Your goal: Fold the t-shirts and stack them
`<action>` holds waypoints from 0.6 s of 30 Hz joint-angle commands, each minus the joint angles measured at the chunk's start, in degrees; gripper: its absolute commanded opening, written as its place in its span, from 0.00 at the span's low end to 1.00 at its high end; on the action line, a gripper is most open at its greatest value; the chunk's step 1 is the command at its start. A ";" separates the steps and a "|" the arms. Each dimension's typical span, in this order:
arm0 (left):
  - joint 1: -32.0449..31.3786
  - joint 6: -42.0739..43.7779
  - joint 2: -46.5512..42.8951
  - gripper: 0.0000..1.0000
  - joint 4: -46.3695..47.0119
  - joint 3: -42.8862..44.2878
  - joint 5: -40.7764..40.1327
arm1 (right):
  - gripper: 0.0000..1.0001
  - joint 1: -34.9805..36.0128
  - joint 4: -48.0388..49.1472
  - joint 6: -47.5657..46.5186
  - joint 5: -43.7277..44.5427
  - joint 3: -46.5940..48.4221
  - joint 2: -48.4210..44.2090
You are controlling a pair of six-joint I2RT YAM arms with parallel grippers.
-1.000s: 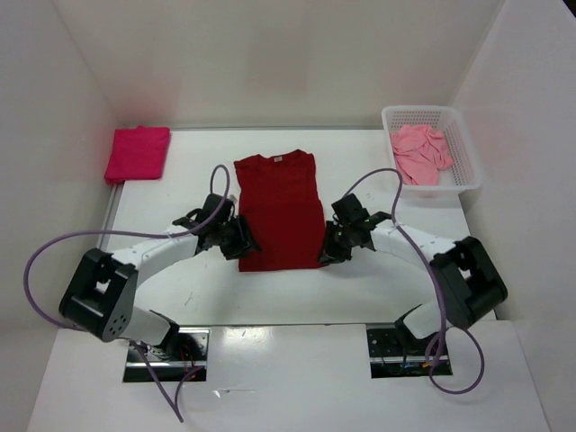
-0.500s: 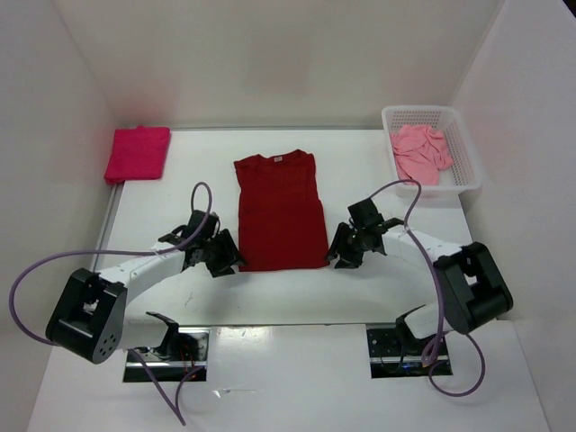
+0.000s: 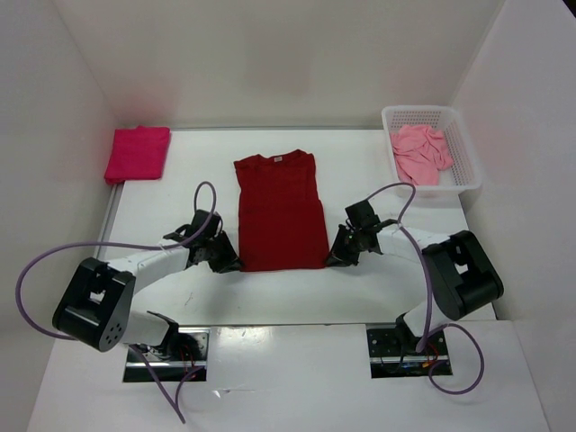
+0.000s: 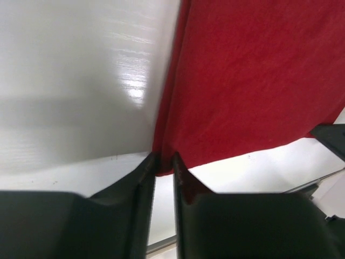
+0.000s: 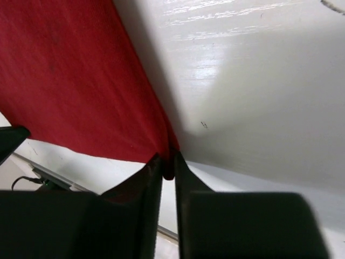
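Left hand [image 4: 163, 158] clamps the near-left hem corner of the dark red t-shirt [image 3: 280, 211]. Right hand [image 5: 168, 159] clamps its near-right corner. Shirt lies flat on the table [image 3: 378, 288].

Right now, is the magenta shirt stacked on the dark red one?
No, the magenta shirt lies folded at the far left of the table, apart from the dark red shirt spread flat in the middle.

In the top view, the fingertips of the left gripper [image 3: 227, 261] and right gripper [image 3: 337, 257] are hidden under their own black bodies at the 7 and 5 o'clock corners of the dark red t-shirt [image 3: 281, 216], whose collar label [image 3: 278, 159] is too small to be read. In the left wrist view that cloth is cut off at 12 and 3 o'clock, and in the right wrist view at 12 and 9 o'clock.
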 commanded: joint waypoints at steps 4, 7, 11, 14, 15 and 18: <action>-0.08 1.25 1.43 0.11 1.29 0.54 1.78 | 0.07 -0.44 -0.35 -0.41 2.40 -0.65 -1.85; -0.08 1.78 0.21 0.03 -0.98 0.54 1.79 | 0.02 -0.44 -2.11 0.37 2.40 -1.87 -5.71; -0.08 2.40 -4.36 0.00 -5.47 -0.78 4.94 | 0.00 2.35 -4.83 5.63 0.29 -6.60 -13.36; -0.08 3.02 -10.15 0.00 -11.87 -1.48 7.49 | 0.00 8.24 -9.22 10.73 -0.33 -7.76 -20.91; -0.08 3.02 -13.82 0.00 -14.24 -0.96 8.55 | 0.00 9.13 -13.15 11.54 -0.33 -7.76 -22.93; -0.08 4.68 -16.94 0.00 -24.79 3.50 8.04 | 0.00 7.84 -19.06 11.38 -0.94 -3.91 -29.80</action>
